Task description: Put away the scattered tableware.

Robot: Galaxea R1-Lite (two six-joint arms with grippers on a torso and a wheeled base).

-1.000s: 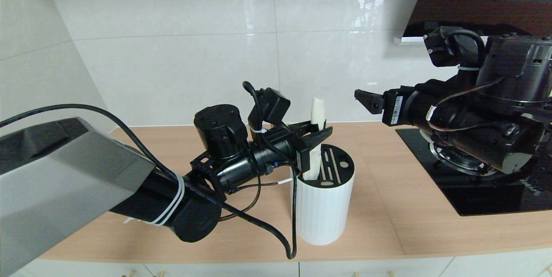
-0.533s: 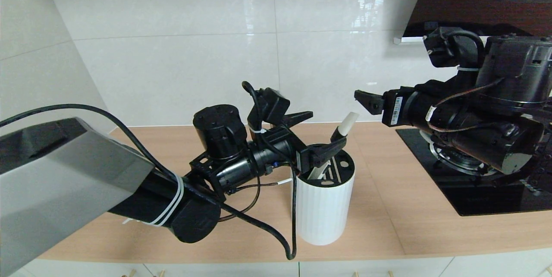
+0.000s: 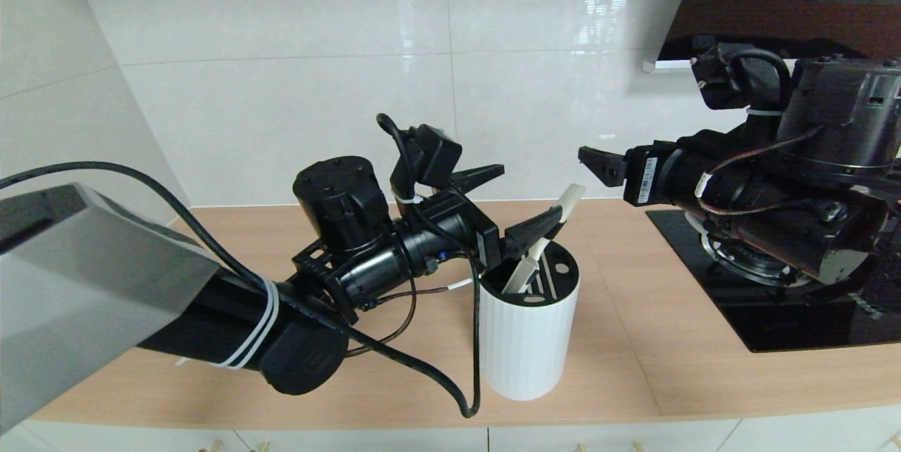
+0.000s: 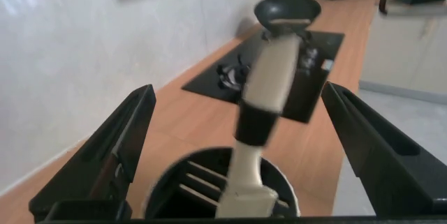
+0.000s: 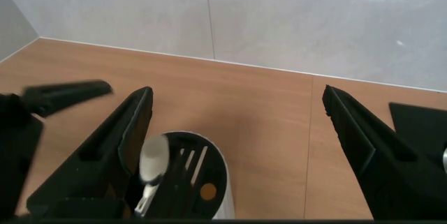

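Head view: we see the left gripper (image 3: 531, 193), jaws spread, just above the white holder (image 3: 528, 346) on the worktop (image 3: 633, 353), with the white-handled utensil (image 3: 528, 265) leaning tilted in the holder's top opening. Left wrist view: the utensil's handle stands between the spread jaws, apparently touching neither, though it's blurred. Right wrist view: the right gripper (image 5: 236, 95) hangs above the worktop near the holder, jaws wide apart and holding nothing.

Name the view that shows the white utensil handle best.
Left wrist view: the white utensil handle rises full-length from the holder. Head view has a left gripper finger crossing it; right wrist view shows its tip end-on.
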